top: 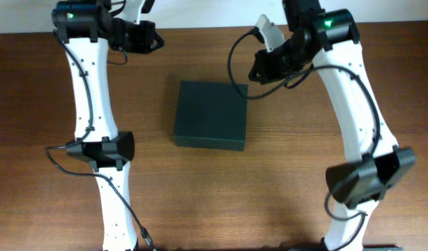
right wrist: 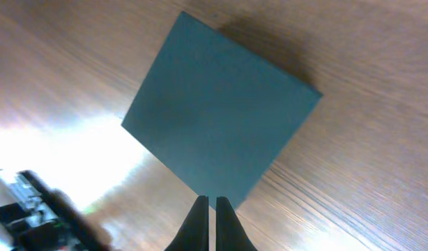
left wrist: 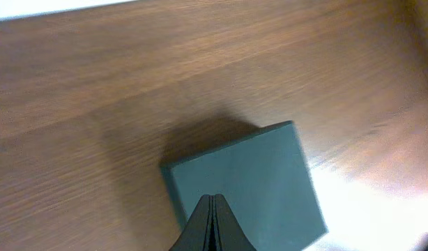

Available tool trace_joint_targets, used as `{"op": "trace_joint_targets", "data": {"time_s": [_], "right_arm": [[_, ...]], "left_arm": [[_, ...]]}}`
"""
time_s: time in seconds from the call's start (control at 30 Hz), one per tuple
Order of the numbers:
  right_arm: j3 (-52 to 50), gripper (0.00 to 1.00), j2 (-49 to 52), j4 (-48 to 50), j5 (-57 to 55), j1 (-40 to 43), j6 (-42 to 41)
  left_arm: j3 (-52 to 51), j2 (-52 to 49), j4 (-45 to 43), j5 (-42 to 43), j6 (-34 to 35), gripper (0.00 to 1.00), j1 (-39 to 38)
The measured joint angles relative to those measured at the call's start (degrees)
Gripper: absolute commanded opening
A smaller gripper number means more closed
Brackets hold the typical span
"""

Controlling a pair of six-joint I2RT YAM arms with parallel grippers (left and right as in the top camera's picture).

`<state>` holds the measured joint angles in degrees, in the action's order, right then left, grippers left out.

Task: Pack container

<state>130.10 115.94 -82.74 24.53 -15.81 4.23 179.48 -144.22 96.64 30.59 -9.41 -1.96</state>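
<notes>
Overhead: container (top: pixel 210 115) sits mid-table (top: pixel 284 174), lid down flat, nothing beside it. I see no loose items left to pack, so I judge packing either finished or not begun; contents are hidden. Left gripper (left wrist: pixel 212 199) hangs beyond the box's far left corner with fingers pressed together and empty. Right gripper (right wrist: pixel 208 201) hangs above an edge, fingers all but touching, empty. Neither touches the box.
</notes>
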Motion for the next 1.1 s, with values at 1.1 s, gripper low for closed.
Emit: {"op": "trace_joint_targets", "data": {"time_s": [1.1], "right_arm": [[0.02, 0.04, -12.39, -7.74, -18.32, -4.42, -2.49]], "left_arm": [[-35.91, 42.93, -4.5, -37.59, -0.57, 0.22, -3.54]]}}
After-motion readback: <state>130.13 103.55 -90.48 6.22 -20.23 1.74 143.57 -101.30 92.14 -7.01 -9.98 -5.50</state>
